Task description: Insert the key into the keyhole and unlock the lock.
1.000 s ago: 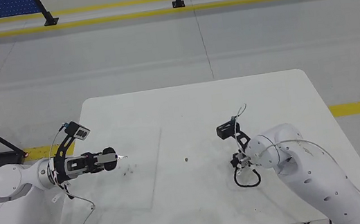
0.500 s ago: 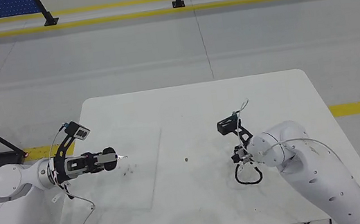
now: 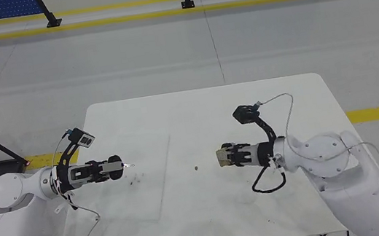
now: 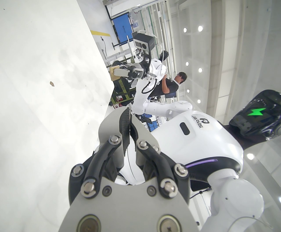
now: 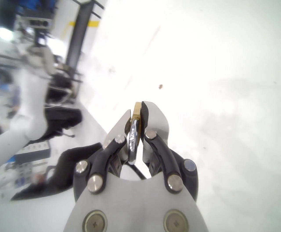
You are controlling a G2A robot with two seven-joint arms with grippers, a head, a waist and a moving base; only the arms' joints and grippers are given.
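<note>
Right gripper [image 3: 223, 157] clamped on brass padlock [image 5: 134, 136], over the middle of the white table [image 3: 196, 110], left gripper [image 3: 118, 166] closed on thin silvery key [image 3: 128, 165], tip pointing toward padlock, the two well apart.

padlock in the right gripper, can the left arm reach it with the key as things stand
Probably yes. The right gripper holds the padlock out toward the left gripper, which pinches the key, and only open table lies between them. Whether the keyhole faces the key is unclear.
</note>
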